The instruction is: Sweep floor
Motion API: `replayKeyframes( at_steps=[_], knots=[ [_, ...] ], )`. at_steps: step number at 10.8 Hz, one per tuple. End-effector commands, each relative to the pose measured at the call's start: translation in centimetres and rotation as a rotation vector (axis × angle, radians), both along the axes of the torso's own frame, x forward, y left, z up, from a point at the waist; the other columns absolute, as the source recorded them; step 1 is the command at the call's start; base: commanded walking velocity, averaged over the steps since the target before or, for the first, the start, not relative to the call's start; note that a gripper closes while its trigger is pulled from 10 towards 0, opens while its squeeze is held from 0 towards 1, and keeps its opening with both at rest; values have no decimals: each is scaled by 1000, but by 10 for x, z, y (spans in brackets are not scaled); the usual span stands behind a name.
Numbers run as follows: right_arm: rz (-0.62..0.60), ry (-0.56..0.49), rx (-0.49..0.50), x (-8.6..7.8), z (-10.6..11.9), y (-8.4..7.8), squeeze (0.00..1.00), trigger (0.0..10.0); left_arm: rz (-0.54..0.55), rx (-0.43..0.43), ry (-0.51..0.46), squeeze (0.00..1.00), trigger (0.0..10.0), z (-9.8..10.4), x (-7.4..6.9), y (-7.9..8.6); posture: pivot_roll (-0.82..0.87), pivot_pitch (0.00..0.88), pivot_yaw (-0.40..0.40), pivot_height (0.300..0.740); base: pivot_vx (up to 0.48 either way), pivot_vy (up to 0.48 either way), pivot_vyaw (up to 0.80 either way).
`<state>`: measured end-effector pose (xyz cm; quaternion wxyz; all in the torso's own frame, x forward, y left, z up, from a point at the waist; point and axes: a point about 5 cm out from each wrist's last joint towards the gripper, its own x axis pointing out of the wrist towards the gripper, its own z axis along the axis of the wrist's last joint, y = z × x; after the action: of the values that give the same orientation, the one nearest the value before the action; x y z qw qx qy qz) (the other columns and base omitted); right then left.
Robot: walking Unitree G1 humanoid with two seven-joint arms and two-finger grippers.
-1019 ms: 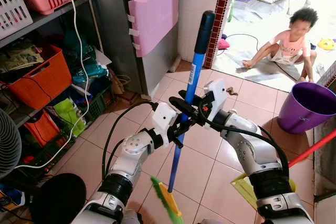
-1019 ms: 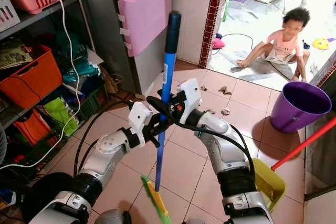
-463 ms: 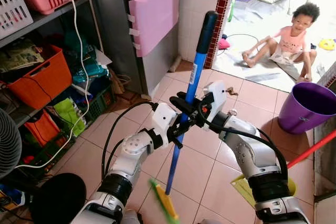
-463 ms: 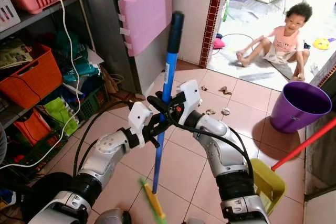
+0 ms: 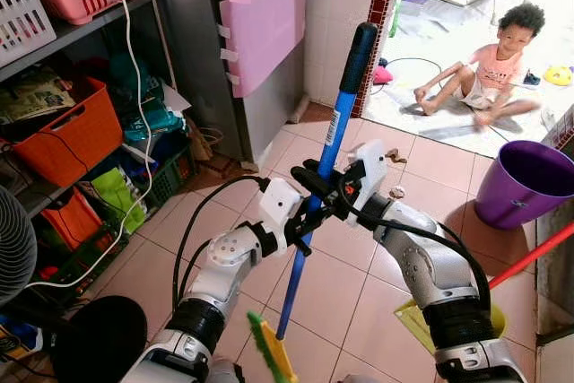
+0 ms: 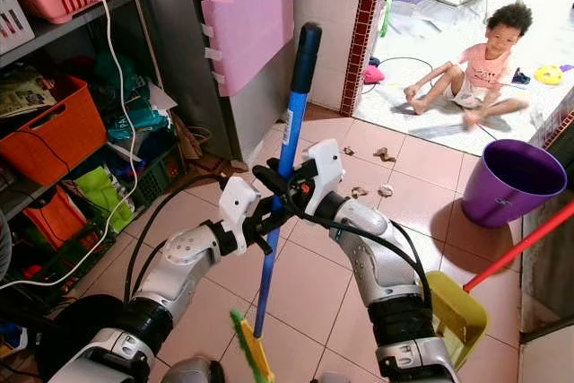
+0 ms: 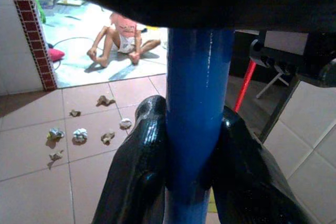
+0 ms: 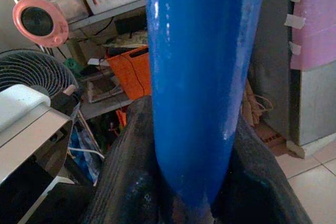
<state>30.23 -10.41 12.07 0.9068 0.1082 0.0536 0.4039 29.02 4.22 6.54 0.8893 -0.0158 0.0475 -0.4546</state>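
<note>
A broom with a blue handle (image 5: 334, 132) and black top grip stands nearly upright in front of me, its green and yellow head (image 5: 267, 358) low over the tiled floor. My left gripper (image 5: 300, 221) is shut on the handle, and my right gripper (image 5: 314, 181) is shut on it just above. In the left wrist view the black fingers (image 7: 142, 166) clamp the blue handle (image 7: 197, 103). The right wrist view has the same handle (image 8: 199, 77) held tight. Several crumpled scraps of litter (image 6: 360, 191) lie on the tiles towards the doorway.
A yellow dustpan (image 6: 459, 313) with a red handle stands at my right, a purple bucket (image 5: 525, 181) beyond it. A person (image 5: 498, 60) sits on the floor in the doorway. Shelves with an orange bin (image 5: 67, 136) and a fan (image 5: 13, 248) line the left.
The broom's head has swung a little to the left over the floor and the handle's top has tipped right. Both grippers stay on it. The person has shifted posture.
</note>
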Motion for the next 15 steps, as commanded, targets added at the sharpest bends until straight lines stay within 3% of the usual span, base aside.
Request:
replayKeyframes(
  at_steps=[1, 2, 4, 7, 8, 9, 10, 11, 13, 15],
  knots=[
    [-37, 4, 19, 1, 1, -6, 0, 0, 7, -7, -27, 0, 4314, 5, 2, 3, -83, 0, 30, 740, 0, 0, 0],
    [-65, -10, 1, 4, 2, -8, 0, 0, 9, -9, -13, 1000, 10000, 4, 2, 4, -81, 0, 28, 740, 0, 0, 0],
    [-162, -37, -77, 11, -3, -16, 0, 0, -15, -6, 3, 1000, 10000, 0, -3, 4, -77, 0, 27, 740, 0, 0, 0],
    [-188, -54, -89, 14, -4, -18, 0, 0, -14, 8, 14, 1000, 10000, -5, -10, 13, -69, 0, 30, 740, 0, 0, 0],
    [-253, -113, -162, 18, -6, -23, 0, 0, -7, 24, 12, 1000, 10000, -7, -13, 20, -66, 0, 34, 740, 0, 0, 0],
    [-361, -207, -326, 21, -11, -36, 0, 0, 39, 52, -9, 1000, 10000, -9, -17, 29, -65, 0, 40, 740, 0, 0, 0],
    [-443, -266, -395, 20, -11, -46, 0, 0, 137, 98, -32, 1000, 10000, -12, -17, 39, -62, 0, 46, 740, 0, 0, 0],
    [-574, -317, -433, 15, -13, -57, 0, 0, 346, 133, -16, 1000, 10000, -17, -14, 59, -54, 0, 54, 740, 0, 0, 0],
    [-639, -422, -526, 8, -23, -57, 0, 0, 544, 93, 23, 1000, 10000, -17, -11, 82, -48, 0, 56, 740, 0, 0, 0],
    [-791, -302, -492, 11, -40, -69, 0, 0, 680, 158, 14, 1000, 10000, -18, -6, 97, -21, 0, 52, 740, 0, 0, 0]
  ],
)
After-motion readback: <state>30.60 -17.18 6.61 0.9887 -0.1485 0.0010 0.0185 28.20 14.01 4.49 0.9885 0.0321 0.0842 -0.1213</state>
